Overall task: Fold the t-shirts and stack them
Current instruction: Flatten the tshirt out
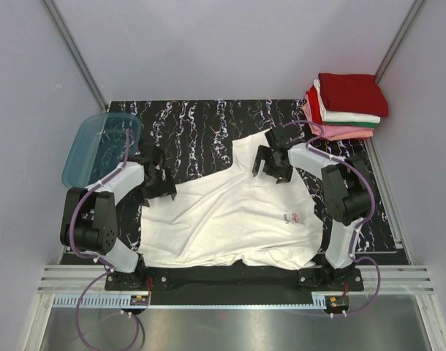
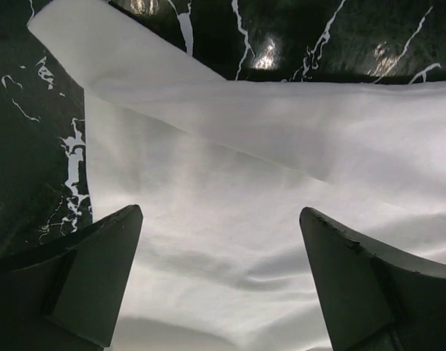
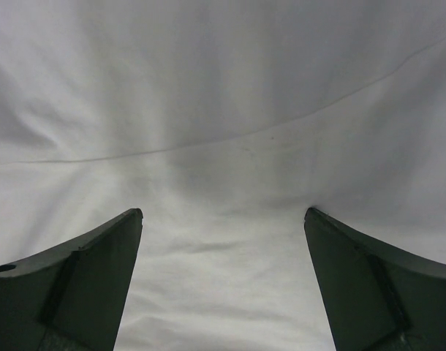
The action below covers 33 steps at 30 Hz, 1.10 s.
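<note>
A white t-shirt point(image 1: 223, 216) with a small red logo point(image 1: 291, 217) lies spread on the black marbled table point(image 1: 201, 124). My left gripper point(image 1: 159, 179) hovers open over the shirt's left edge; its wrist view shows white cloth point(image 2: 230, 219) between wide-apart fingers point(image 2: 99, 270), with a folded strip point(image 2: 135, 66) running to the upper left. My right gripper point(image 1: 270, 162) is open above the shirt's upper right part, and only white cloth point(image 3: 223, 146) fills its wrist view. Neither gripper point(image 2: 221, 216) point(image 3: 223, 216) holds anything. Folded t-shirts point(image 1: 347, 106), dark red, white and pink, are stacked at the back right.
A translucent teal plastic tub point(image 1: 99, 146) sits at the table's left edge, just behind the left arm. Grey walls enclose the table on three sides. A metal rail point(image 1: 230, 281) runs along the near edge by the arm bases.
</note>
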Each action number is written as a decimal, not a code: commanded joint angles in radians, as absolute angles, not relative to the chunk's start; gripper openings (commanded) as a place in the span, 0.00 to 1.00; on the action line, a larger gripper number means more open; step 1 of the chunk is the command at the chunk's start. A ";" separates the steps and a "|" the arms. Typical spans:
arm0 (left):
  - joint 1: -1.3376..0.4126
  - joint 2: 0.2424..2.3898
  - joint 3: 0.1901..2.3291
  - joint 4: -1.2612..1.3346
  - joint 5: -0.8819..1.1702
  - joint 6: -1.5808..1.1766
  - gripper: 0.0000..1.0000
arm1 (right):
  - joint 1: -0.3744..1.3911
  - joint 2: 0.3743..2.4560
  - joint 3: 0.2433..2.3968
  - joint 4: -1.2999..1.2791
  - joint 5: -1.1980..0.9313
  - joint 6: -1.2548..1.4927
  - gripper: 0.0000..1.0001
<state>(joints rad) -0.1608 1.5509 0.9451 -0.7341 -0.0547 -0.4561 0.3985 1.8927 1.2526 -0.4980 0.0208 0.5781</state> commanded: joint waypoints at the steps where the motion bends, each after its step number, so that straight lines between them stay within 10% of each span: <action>1: -0.167 1.598 0.956 -0.635 -0.106 -0.515 0.96 | 0.396 1.982 1.341 -0.581 0.069 0.551 1.00; 16: -0.163 2.005 1.371 -0.682 -0.112 -0.511 0.83 | 0.296 2.391 1.880 -0.781 0.026 0.520 1.00; 26: -0.135 2.439 2.186 -0.931 -0.100 -0.425 0.85 | 0.163 2.788 2.570 -0.951 -0.044 0.540 1.00; 33: -0.074 2.637 2.482 -0.829 0.064 -0.382 0.93 | 0.127 2.796 2.548 -0.725 -0.216 0.661 1.00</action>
<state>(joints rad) -0.1081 2.6102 2.4474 -0.9077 -0.0353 -0.4183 0.1284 2.7262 2.6102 -0.8055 -0.1146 0.6075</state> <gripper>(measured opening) 0.909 0.994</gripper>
